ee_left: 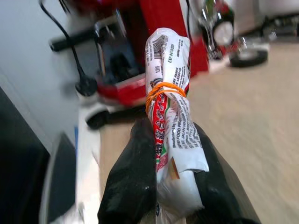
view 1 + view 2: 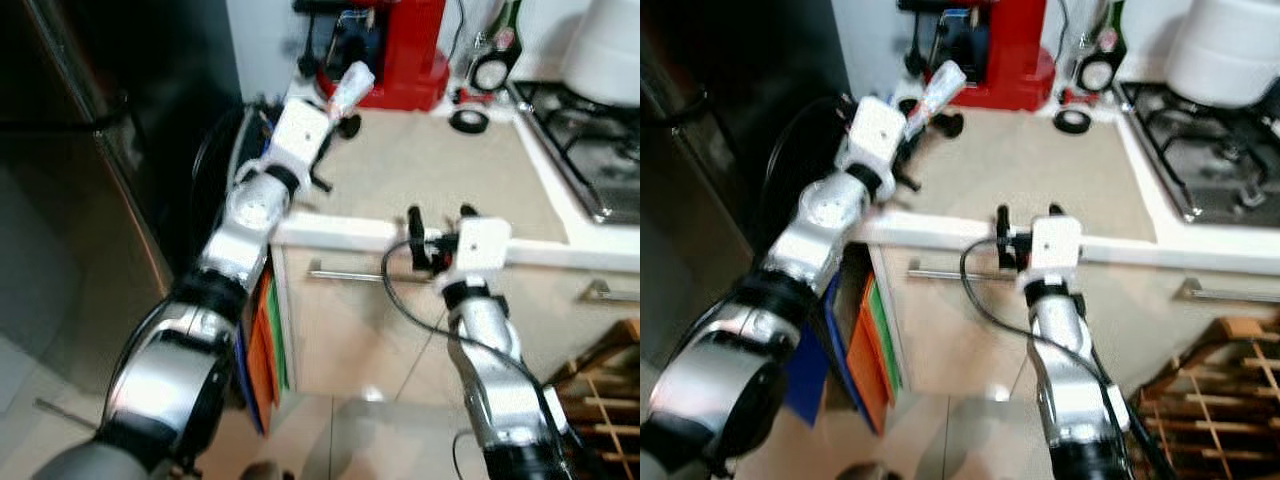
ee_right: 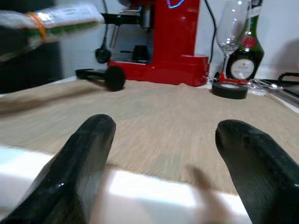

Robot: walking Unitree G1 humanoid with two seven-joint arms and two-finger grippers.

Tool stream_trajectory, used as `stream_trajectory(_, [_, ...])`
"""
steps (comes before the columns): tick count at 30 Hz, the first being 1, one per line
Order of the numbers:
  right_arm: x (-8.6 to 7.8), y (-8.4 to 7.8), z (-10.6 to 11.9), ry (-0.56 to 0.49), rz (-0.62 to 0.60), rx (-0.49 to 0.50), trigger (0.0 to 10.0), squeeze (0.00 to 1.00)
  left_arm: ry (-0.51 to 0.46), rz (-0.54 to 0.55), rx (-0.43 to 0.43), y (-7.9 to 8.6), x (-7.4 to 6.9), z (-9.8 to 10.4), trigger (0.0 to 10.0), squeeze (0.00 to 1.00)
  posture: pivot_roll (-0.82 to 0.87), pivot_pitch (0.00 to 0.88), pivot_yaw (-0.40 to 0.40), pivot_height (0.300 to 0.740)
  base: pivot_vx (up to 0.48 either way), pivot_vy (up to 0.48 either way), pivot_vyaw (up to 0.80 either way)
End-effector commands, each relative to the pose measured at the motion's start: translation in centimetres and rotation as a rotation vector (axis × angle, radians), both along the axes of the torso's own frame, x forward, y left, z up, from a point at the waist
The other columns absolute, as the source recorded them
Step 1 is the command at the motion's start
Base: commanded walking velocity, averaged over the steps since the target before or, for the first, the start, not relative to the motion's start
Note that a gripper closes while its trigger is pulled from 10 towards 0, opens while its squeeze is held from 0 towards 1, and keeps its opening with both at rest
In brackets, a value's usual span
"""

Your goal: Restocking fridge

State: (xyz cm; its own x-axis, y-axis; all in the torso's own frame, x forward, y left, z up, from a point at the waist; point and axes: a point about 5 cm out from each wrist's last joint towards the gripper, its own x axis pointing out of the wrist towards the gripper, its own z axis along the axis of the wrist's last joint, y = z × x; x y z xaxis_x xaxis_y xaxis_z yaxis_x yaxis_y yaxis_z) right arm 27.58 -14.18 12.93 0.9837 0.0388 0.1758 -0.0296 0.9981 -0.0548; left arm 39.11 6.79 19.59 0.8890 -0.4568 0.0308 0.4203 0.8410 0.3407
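Gripping a white food packet (image 1: 170, 112) between its two black fingers (image 1: 131, 182), the left gripper (image 2: 335, 108) is up over the far left corner of the beige counter (image 2: 440, 170), right beside the dark fridge (image 2: 90, 150). That packet is clamped low down and sticks out past the fingertips toward the red coffee machine (image 2: 405, 50). An orange rubber band (image 1: 163, 89) cinches it near the middle, a barcode sits at its far end, and the small black print along its side includes what looks like "FOOD PRODUCTS" and "EXP", though the rest is too blurred to read. A red and green logo runs down its other side.

Over on the right, the right gripper (image 2: 440, 225) hovers at the near white edge of the counter, its fingers (image 3: 79, 158) spread wide with nothing between them. Beyond it stand the coffee machine with a black-handled filter holder (image 3: 100, 74) lying in front, a wine glass (image 3: 232, 32), a dark green bottle (image 3: 245, 51) with a round label I can't read, and a roll of black tape (image 3: 229, 89). A gas stove (image 2: 590, 140) takes the far right, with a white appliance (image 2: 605, 50) behind it. Below the counter, orange, green and blue flat things (image 2: 265, 350) stand in the gap by the fridge, and a wooden rack (image 2: 1210, 400) sits on the floor to the right.
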Motion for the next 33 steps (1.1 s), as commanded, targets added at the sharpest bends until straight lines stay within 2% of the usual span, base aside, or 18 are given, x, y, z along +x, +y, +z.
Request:
stream_trajectory(1, [-0.5, -0.1, 0.3, -0.002, 0.008, -0.024, 10.0, 0.0, -0.018, -0.035, 0.039, -1.1, 0.4, 1.2, 10.0, 0.0, 0.06, 0.014, 0.022, 0.74, 0.0, 0.0, 0.0])
stream_trajectory(5, [-0.8, -0.4, 0.2, 0.002, 0.012, -0.025, 10.0, 0.0, -0.002, -0.061, 0.063, -2.1, 0.6, 1.3, 10.0, 0.0, 0.04, 0.016, 0.028, 0.74, 0.0, 0.0, 0.0])
stream_trajectory(7, [-0.8, -0.6, 0.7, -0.006, 0.009, -0.018, 10.0, 0.0, 0.031, -0.094, 0.073, -3.1, 0.6, 1.3, 10.0, 0.0, 0.03, 0.015, 0.034, 0.74, 0.0, 0.0, 0.0])
stream_trajectory(9, [-0.8, -0.6, 0.8, -0.007, 0.009, -0.018, 10.0, 0.0, 0.042, -0.105, 0.076, -3.4, 0.6, 1.2, 10.0, 0.0, 0.03, 0.015, 0.034, 0.74, 0.0, 0.0, 0.0])
stream_trajectory(10, [-0.8, -0.6, 0.9, -0.007, 0.009, -0.018, 10.0, 0.0, 0.077, -0.127, 0.086, -3.7, 0.5, 0.9, 10.0, 1.0, 0.03, 0.015, 0.034, 0.74, 0.0, 0.0, 0.0])
stream_trajectory(33, [-0.3, 0.2, 1.0, -0.005, 0.037, -0.027, 10.0, 0.0, 0.088, -0.085, 0.114, -3.0, 1.0, 0.7, 10.0, 1.0, 0.04, 0.025, 0.034, 0.74, 0.0, 0.0, 0.0])
